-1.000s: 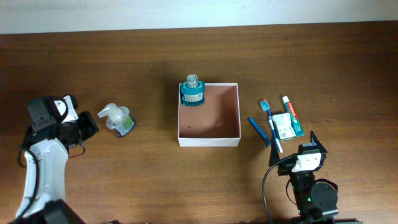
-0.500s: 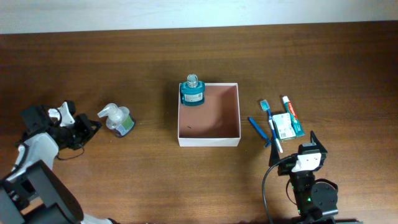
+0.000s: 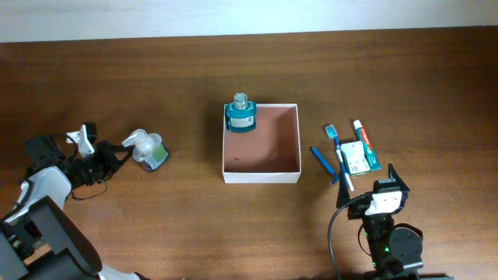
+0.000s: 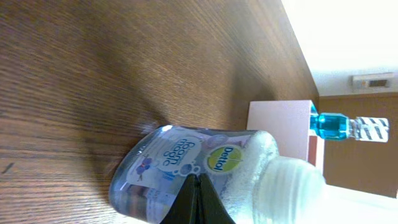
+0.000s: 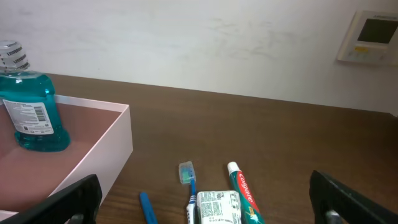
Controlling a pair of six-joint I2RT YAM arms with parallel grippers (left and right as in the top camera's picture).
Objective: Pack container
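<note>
The container (image 3: 261,176) is a square white box with a reddish-brown inside, at mid table; it also shows in the right wrist view (image 5: 112,140). A teal mouthwash bottle (image 3: 240,115) stands in its back left corner. A clear soap pump bottle (image 3: 148,150) sits on the table to the left. My left gripper (image 3: 117,158) is low beside it, on its left. In the left wrist view its fingers (image 4: 198,200) meet in a point right in front of the bottle (image 4: 186,158). My right gripper (image 5: 205,194) is wide open and empty, near the front right edge (image 3: 372,193).
Right of the container lie a blue stick (image 3: 321,164), a toothbrush (image 3: 341,158), a small printed packet (image 3: 357,157) and a toothpaste tube (image 3: 362,136). They show in the right wrist view too, just ahead of the open fingers.
My left arm has dropped low and its gripper has moved right, up to the soap bottle. The right arm and all objects have not moved.
</note>
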